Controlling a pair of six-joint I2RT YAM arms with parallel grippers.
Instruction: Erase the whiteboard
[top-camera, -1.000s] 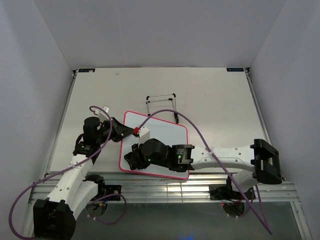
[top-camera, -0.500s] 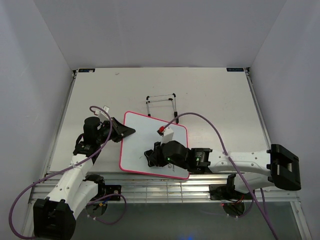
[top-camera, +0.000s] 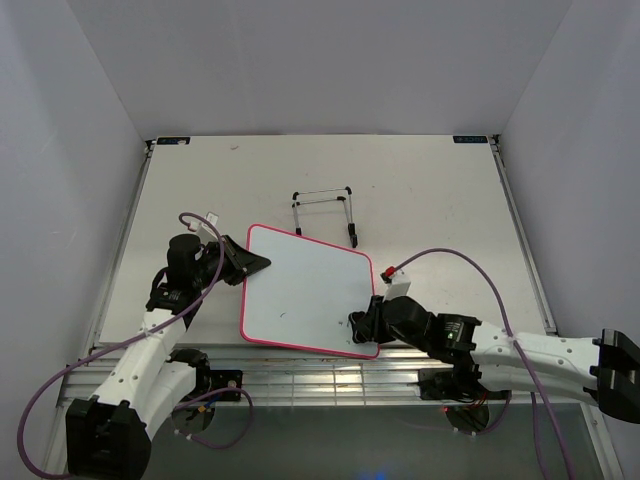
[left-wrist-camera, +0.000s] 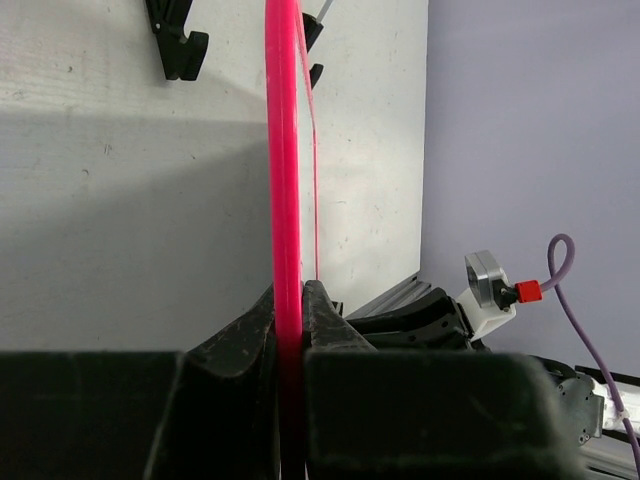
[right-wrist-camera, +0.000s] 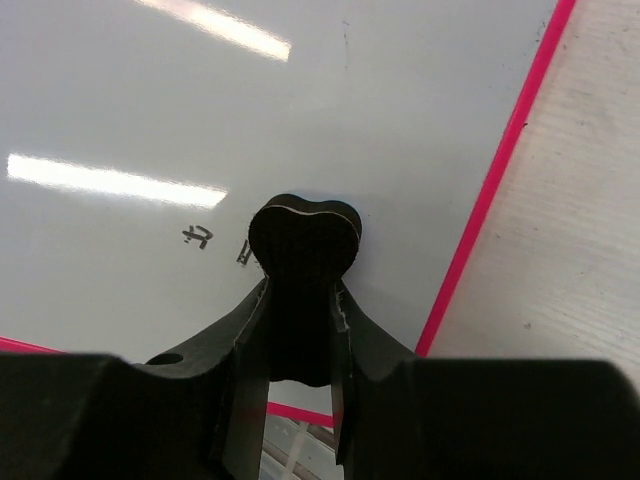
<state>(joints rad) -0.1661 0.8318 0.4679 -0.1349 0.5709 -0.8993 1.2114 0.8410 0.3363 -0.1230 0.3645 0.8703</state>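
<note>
Where walls (top-camera: 320, 60) box table (top-camera: 440, 200), whiteboard (top-camera: 300, 290) sits nr front.

Your whiteboard (top-camera: 305, 295) is held tilted over the bench close to its near edge, a little left of the middle, and sits slightly askew to the bench's edges. It is a white rectangle with rounded corners in a pink-red frame (left-wrist-camera: 284, 150). The surface is almost clean. A few small black marks (right-wrist-camera: 198, 236), perhaps leftover ink, remain by its near right corner.

surface: white table (top-camera: 430, 190) | on it: wire easel stand (top-camera: 355, 240) | held over it: whiteboard
</note>
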